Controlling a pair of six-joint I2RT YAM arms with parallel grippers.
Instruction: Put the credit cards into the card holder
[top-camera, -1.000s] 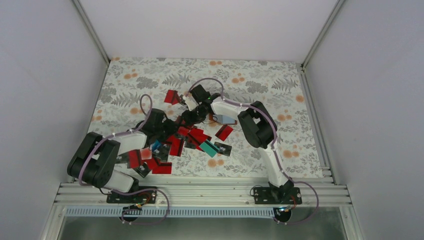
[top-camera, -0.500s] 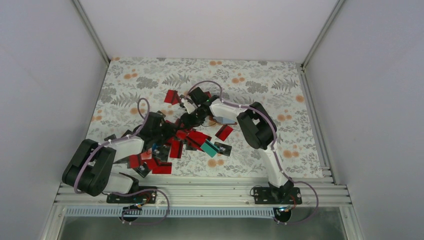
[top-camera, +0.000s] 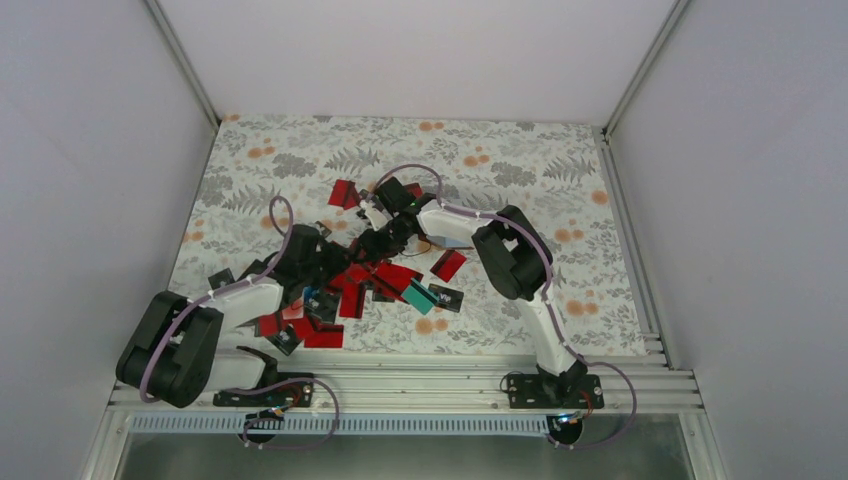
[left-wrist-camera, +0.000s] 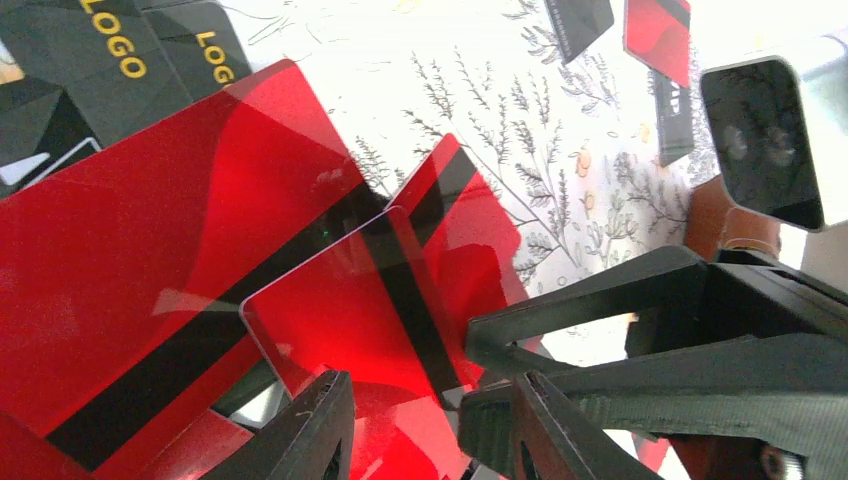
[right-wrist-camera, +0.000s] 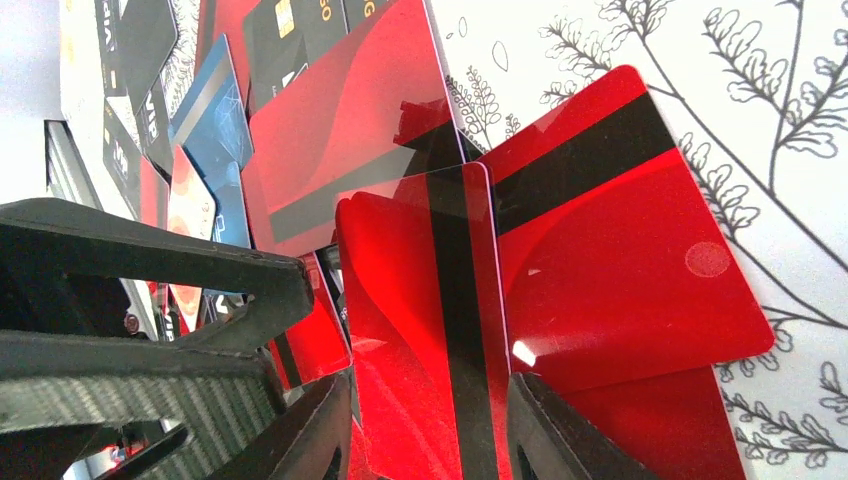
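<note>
Both arms are meeting over the middle of the floral counter. The left gripper and right gripper are each standing about half open, holding nothing above one red card, over the heap. The other credit cards are lying scattered and overlapping beneath them, crowding the surface under both wrists. A teal card and a black card are sitting at the heap's right fringe. The card holder is peeking out brown just beside the right wrist, mostly hidden under that arm from above. Bare counter is stretching towards the far wall and the right edge. The left arm is lying low near the left edge, above the near rail.
</note>
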